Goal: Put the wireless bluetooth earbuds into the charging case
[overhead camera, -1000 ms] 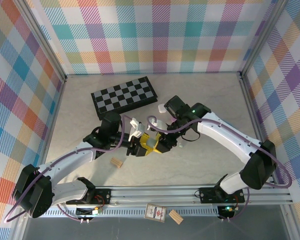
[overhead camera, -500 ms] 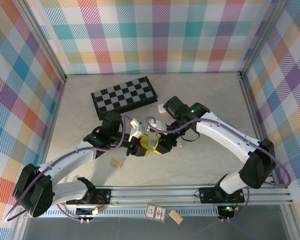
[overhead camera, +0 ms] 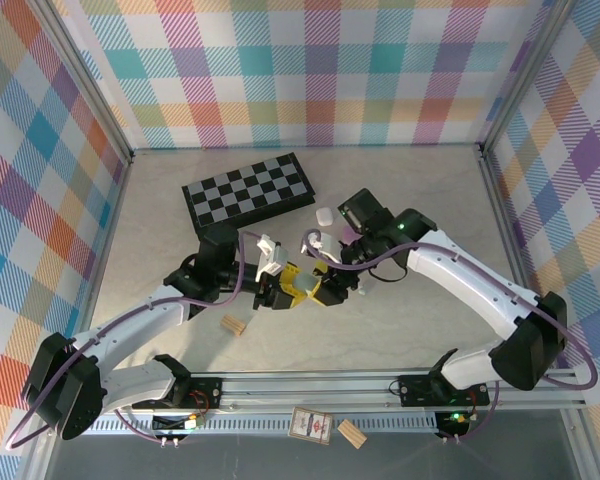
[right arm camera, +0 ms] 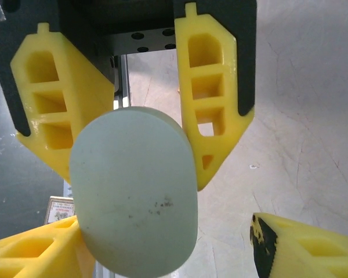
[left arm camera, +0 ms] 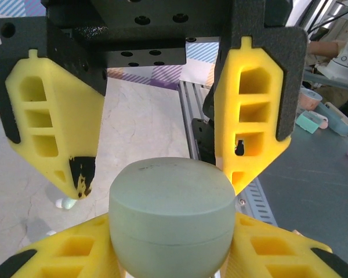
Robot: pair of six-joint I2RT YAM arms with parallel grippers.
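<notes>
A closed pale green charging case (overhead camera: 306, 289) hangs above the table's middle, held between the fingers of my left gripper (overhead camera: 288, 290). In the left wrist view the case (left arm camera: 171, 214) sits between my yellow fingers, its lid seam shut. My right gripper (overhead camera: 326, 289) faces it from the right with its jaws open. In the right wrist view one finger (right arm camera: 40, 252) lies beside the case (right arm camera: 133, 197) and the smudged finger (right arm camera: 296, 246) stands well apart. A tiny pale piece (left arm camera: 64, 202) on the table may be an earbud. A small white rounded thing (overhead camera: 325, 215) lies behind.
A folded chessboard (overhead camera: 248, 192) lies at the back left. A tan wooden block (overhead camera: 235, 325) rests near the front rail (overhead camera: 320, 385). Another block (overhead camera: 351, 433) and a card (overhead camera: 310, 425) lie beyond the rail. Plaid walls close in three sides.
My right gripper's jaws have spread apart from the case and the right arm has shifted slightly right. The left gripper keeps hold of the case.
</notes>
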